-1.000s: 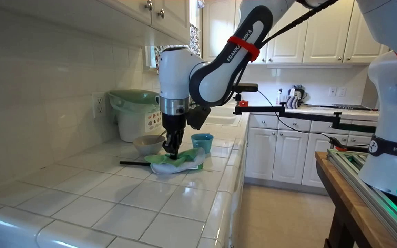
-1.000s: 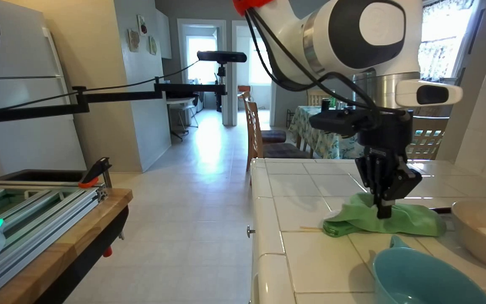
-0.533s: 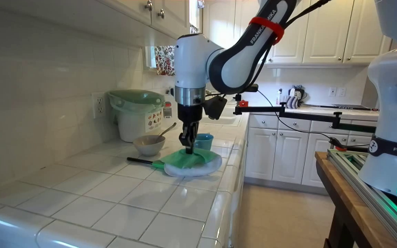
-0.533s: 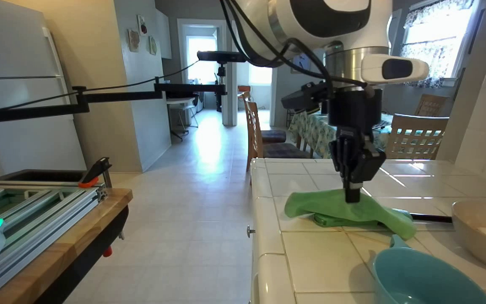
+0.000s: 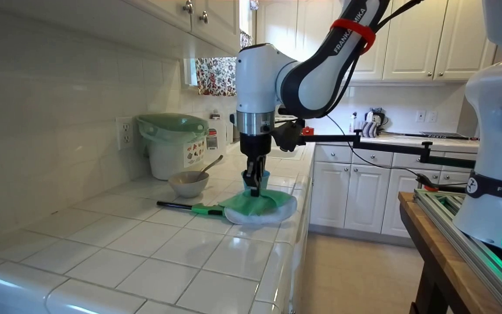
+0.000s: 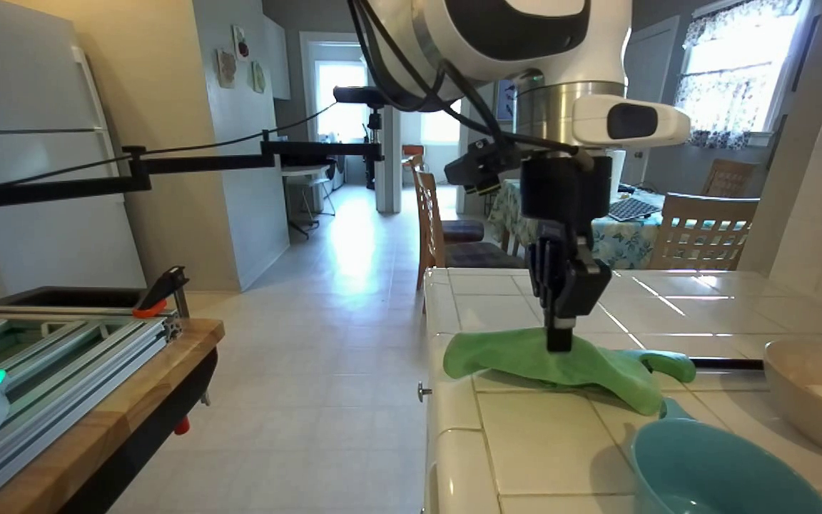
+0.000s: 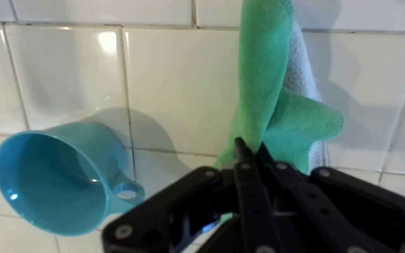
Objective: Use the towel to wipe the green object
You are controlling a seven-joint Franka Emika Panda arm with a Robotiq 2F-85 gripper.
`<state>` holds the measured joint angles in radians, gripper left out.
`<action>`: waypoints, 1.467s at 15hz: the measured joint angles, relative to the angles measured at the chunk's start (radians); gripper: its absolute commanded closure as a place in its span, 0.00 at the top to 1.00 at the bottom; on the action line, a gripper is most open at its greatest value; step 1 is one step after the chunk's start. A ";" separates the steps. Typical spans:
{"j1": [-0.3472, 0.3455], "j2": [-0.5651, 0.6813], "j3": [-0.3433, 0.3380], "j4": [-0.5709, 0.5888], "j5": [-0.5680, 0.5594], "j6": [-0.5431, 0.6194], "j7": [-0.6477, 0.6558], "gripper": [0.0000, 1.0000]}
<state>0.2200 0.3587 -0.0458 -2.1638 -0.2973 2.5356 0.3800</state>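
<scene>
In an exterior view: my black gripper (image 5: 255,193) has drawn the green cloth towel (image 5: 260,206), white underneath, toward the edge of the white tiled counter (image 5: 146,237); more of the long lighter (image 5: 201,209), black barrel (image 5: 174,204) and green handle (image 5: 211,211), now lies bare, presumably the green object. In an exterior view: same slide; towel by the counter edge, barrel uncovered. Wrist view: fingers (image 7: 251,186) together, clamped on a towel fold; round teal cup (image 7: 60,179) apart. Likely a wiping stroke; a return pass along the handle may be due.
</scene>
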 measured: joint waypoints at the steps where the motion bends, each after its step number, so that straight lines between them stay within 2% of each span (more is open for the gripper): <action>1: -0.002 0.009 0.000 0.014 0.000 0.004 -0.005 0.01; 5: -0.014 0.069 0.005 0.113 0.005 0.012 -0.040 0.01; 14: -0.040 0.274 0.035 0.353 0.104 0.042 -0.136 0.01; 17: -0.041 0.291 0.041 0.382 0.115 0.039 -0.151 0.01; 22: -0.036 0.273 0.046 0.356 0.115 0.023 -0.152 0.01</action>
<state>0.1844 0.6316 0.0003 -1.8073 -0.1824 2.5590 0.2284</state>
